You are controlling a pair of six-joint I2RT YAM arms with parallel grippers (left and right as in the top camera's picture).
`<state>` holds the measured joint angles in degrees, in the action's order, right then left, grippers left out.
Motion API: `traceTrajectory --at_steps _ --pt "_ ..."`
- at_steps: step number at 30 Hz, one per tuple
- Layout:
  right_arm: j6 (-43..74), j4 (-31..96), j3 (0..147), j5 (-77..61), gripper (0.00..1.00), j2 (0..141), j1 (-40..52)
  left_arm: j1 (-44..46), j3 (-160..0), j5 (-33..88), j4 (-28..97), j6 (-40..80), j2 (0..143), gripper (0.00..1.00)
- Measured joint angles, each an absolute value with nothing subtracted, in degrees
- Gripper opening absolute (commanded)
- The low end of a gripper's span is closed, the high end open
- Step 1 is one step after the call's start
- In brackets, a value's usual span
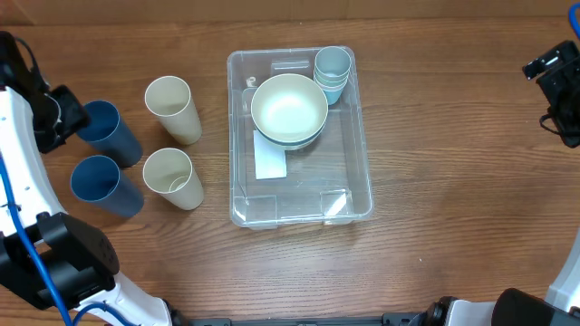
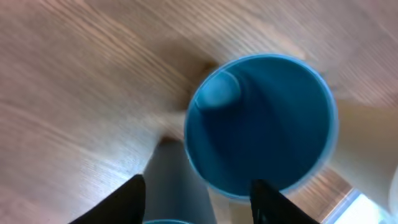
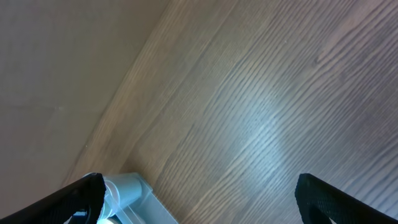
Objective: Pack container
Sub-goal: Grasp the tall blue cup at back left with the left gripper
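Well apart from both jaws, container (image 1: 340, 154)

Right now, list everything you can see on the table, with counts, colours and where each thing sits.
container: one, clear, table centre
label: one, white, container bottom
large bowls: cream over pale blue-green, in the container's far half
small bowls: light blue stack, container's far right corner, count unclear
blue cups: two, dark blue, far left
cream cups: two, between blue cups and container
table: brown wood
left end effector: open, at the farther blue cup
right end effector: open, over bare wood
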<state>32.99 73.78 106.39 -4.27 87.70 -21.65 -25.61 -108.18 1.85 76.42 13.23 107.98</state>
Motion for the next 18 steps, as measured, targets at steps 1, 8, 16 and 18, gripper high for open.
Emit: traceTrajectory --at_steps 1,8,16,18 --pt "33.0 73.7 106.4 -4.3 1.00 87.7 -21.6 -25.6 -106.0 1.5 74.3 13.1 108.0 0.53" --pt "33.0 73.8 106.4 -4.3 1.00 87.7 -21.6 -25.6 -94.6 -1.7 65.3 11.8 108.1 0.04" --pt "33.0 73.8 106.4 -4.3 1.00 87.7 -21.6 -25.7 -106.1 -2.8 74.3 11.8 108.4 0.04" --pt "33.0 73.8 106.4 -4.3 1.00 87.7 -21.6 -25.6 -113.8 -2.3 77.9 11.8 108.2 0.04"
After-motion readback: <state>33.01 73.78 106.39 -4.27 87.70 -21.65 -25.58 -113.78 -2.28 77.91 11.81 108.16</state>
